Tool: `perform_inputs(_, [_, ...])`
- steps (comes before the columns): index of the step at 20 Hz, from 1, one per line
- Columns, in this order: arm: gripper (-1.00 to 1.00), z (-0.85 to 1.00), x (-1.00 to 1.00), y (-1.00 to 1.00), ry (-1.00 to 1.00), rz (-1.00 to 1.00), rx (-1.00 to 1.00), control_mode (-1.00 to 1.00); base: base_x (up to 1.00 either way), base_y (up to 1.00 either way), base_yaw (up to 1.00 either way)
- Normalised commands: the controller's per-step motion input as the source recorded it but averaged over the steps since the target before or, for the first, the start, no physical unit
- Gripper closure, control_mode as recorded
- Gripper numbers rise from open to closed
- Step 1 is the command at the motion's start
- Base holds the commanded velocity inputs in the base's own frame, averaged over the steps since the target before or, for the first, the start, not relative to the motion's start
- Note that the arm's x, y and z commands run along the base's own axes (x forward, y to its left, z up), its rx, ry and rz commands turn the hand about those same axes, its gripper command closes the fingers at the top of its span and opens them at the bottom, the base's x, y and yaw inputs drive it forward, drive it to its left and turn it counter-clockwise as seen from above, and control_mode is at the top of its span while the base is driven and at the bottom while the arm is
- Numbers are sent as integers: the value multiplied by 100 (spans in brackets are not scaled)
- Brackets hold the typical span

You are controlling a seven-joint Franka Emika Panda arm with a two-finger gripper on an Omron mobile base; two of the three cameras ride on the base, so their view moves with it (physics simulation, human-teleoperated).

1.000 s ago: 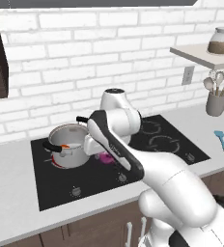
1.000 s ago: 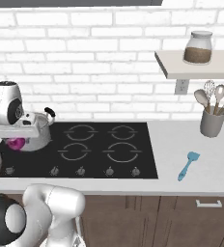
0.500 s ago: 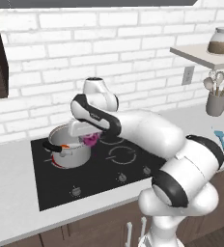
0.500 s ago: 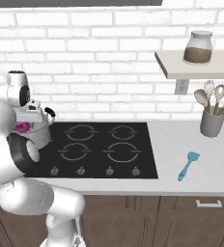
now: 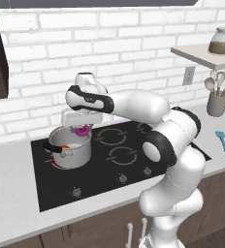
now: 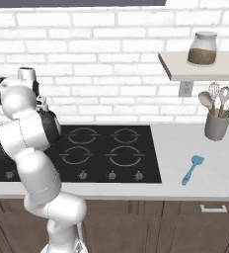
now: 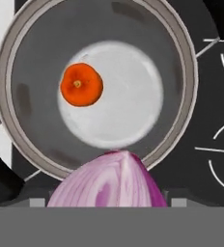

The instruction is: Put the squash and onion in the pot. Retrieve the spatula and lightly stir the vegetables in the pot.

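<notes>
Left base: steel pot [image 5: 72, 149] on hob's left burner, magenta onion [image 5: 81, 130] pinched between wide-spread fingers [image 5: 81, 127] above its right rim | Right base: teal spatula [image 6: 192, 168] flat on bench [image 6: 205, 173], well apart from hob | Hand: onion [image 7: 109, 181] over pot's [image 7: 27, 120] near rim, orange squash [image 7: 81, 85] on pot floor, room beside it

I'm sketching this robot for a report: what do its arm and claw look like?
The arm is made of glossy white rounded segments joined by dark, near-black bands at the joints, like the one at. The shells are smooth and bulbous, with no cables showing and a small printed label near the wrist. The claw hangs from a boxy pale grey-white hand.
</notes>
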Motion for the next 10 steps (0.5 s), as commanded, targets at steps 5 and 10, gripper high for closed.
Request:
perform_inputs(5, [100,-30,59,47,4,-5,-5,-100,0,0,0])
perform_inputs(10, [100,-27,44,25,4,-4,-5,-100,0,0,0])
